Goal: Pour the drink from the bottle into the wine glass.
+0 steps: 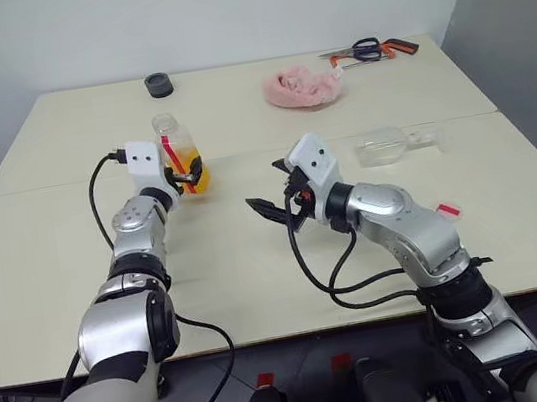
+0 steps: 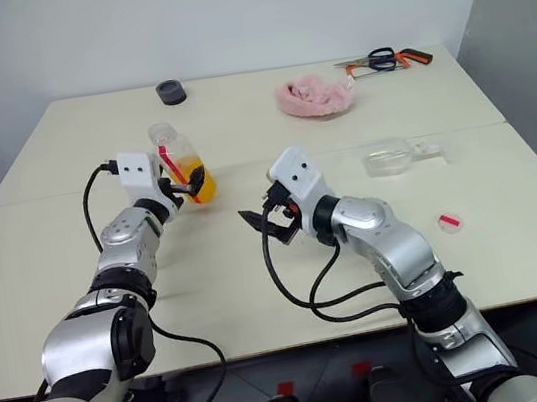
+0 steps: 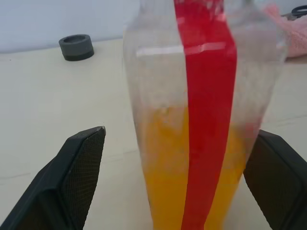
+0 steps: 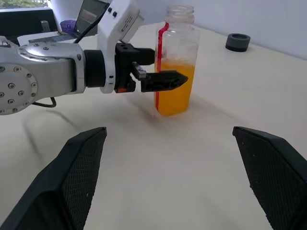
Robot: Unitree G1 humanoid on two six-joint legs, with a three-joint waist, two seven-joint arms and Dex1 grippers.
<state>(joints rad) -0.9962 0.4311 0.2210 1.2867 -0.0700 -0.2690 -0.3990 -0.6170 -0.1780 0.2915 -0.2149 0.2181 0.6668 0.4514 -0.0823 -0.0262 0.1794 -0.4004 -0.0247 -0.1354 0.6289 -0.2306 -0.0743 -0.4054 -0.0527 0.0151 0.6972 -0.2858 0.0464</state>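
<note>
Right end effector (image 1: 272,212): centre of the head views, nearest item of interest; fingers spread wide, nothing between them, pointing toward picture left at the bottle. Left end effector (image 1: 187,177): upper left of centre; fingers parted to either side of the bottle, with a visible gap on at least one side in the left wrist view, so judged open and not clamping. Bottle (image 1: 181,153): upright on the counter (image 1: 258,263), standing between the left end effector's fingers (image 3: 76,167); cap off, mouth open; red label strip running down its side. Drink (image 4: 175,91): orange, filling roughly the lower half of the bottle. Small red-and-white piece (image 1: 448,209): right of centre on the counter, possibly the removed cap. Wine glass (image 1: 384,146): a clear object right of centre, beyond the right arm, appearing to lie on its side; identification uncertain, shape hard to read. Pink cloth (image 1: 302,88): upper centre right, bunched. Scissors (image 1: 367,49): far upper right, beside an orange-handled tool. Dark ring (image 1: 159,84): far upper left, well apart from everything. Step in hand, as judged: grasping the bottle, pouring not yet begun. Next move calls for the left fingers to shut squarely on the bottle's body, and for the glass to be stood upright, since a lying glass cannot receive liquid; an open bottle half full tolerates little tilt in transit.
</note>
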